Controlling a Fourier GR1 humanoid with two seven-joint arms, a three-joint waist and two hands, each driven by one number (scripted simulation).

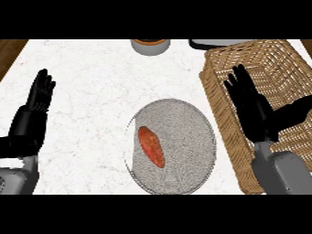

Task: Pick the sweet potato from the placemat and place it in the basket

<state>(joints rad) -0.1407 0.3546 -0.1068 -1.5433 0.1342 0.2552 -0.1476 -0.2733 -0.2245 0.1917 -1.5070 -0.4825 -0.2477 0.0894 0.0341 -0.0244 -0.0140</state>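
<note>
Sweet potato (151, 146): slim, tapered, orange-red.

Two grey forearms rising from the lower edge of the head view, each ending in a black hand. Left hand (30, 119) at the left side, open, fingers straight and close together, pointing up and slightly right, thumb jutting out low to the left. Right hand (258, 112) at the right side, also open, fingers straight and pointing up and slightly left, thumb spread wide toward the upper right. Nothing held in either. Hands well apart.
</note>
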